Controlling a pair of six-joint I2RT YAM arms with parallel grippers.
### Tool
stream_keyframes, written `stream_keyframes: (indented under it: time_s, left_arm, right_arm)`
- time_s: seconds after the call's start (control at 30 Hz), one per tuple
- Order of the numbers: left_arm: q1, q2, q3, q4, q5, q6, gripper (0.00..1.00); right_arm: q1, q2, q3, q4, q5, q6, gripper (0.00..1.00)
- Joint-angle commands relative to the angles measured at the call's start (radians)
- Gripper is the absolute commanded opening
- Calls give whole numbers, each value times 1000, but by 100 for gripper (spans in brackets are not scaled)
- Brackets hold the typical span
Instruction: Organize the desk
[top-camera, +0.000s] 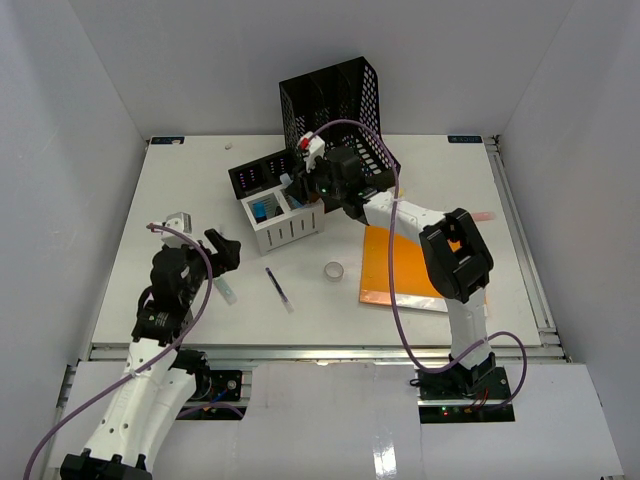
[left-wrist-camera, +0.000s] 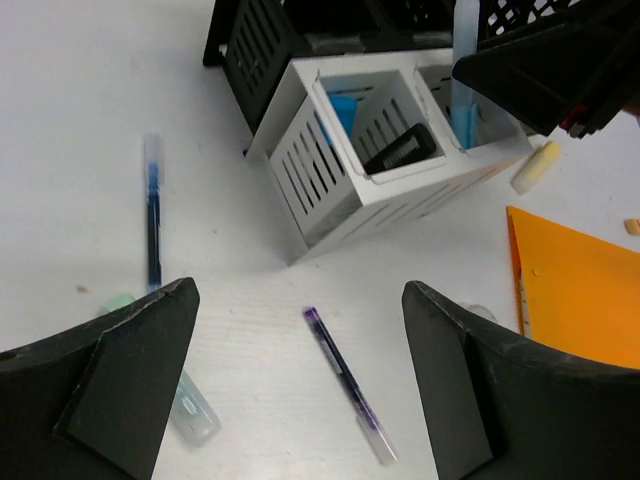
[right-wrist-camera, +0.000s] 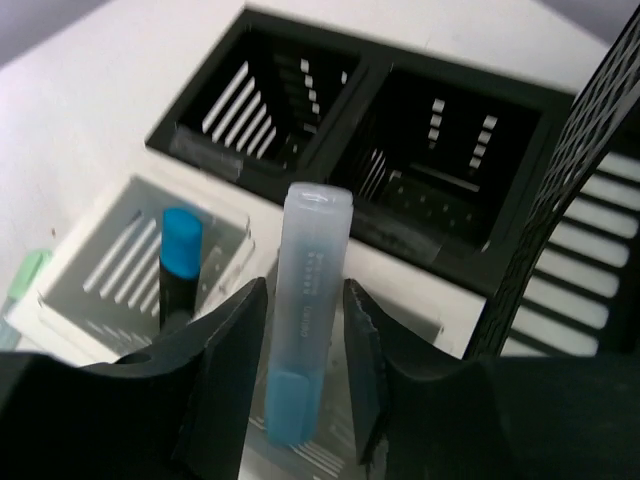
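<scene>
The desk (top-camera: 180, 200) is a white tabletop. My right gripper (top-camera: 302, 182) reaches over a white slotted organizer (top-camera: 285, 228). In the right wrist view the right gripper (right-wrist-camera: 305, 300) is opening around a translucent blue highlighter (right-wrist-camera: 315, 250), upright over the organizer's right compartment (right-wrist-camera: 330, 455). A blue-capped marker (right-wrist-camera: 180, 250) stands in the left compartment. My left gripper (top-camera: 226, 250) is open and empty above the desk. Below the left gripper (left-wrist-camera: 298, 300) lie a purple pen (left-wrist-camera: 345, 380), a blue pen (left-wrist-camera: 153, 210) and a pale green highlighter (left-wrist-camera: 190, 405).
A black two-cell organizer (top-camera: 262, 172) and a tall black mesh file holder (top-camera: 335, 105) stand behind the white one. An orange folder (top-camera: 400, 265) lies at the right, a small tape roll (top-camera: 333, 271) beside it. A pale yellow stick (left-wrist-camera: 536, 166) lies near the organizer.
</scene>
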Motion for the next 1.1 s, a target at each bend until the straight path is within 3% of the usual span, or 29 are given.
stream_keyframes:
  time_s: [0.0,0.27,0.33,0.43,0.63,0.73,0.9,1.07]
  left_arm:
    - [2,-21,18,-155,-21,-297,89]
    - [2,139,108,-457,-203,-493,52]
    - [2,199,118,-495,-234,-529,49]
    - [2,300,133,-531,-253,-553,50]
    - [2,474,161,-487,-249,-545,69]
    - [2,575,188,-439,-258,-503,73]
    - [4,786,279,-425,-292,-471,71]
    - [11,888,321,-415,-294,-466,64]
  right_arm:
    - [-2,-80,-54,95,-28,-25,50]
    - [-21,-227,-128,47,-133,-103,90]
    - [-40,-294,-140,2,-269,-145,95]
    - [-103,-393,-222,-17,-454,-174,97]
    - [-204,-607,-438,-15,-558,-158,98]
    - [-258,-676,-558,-14,-590,-169,98]
    - [-356,-808,-725,-13,-655,-177,98]
    - [-445,-911,-797,-19,-733,-137,98]
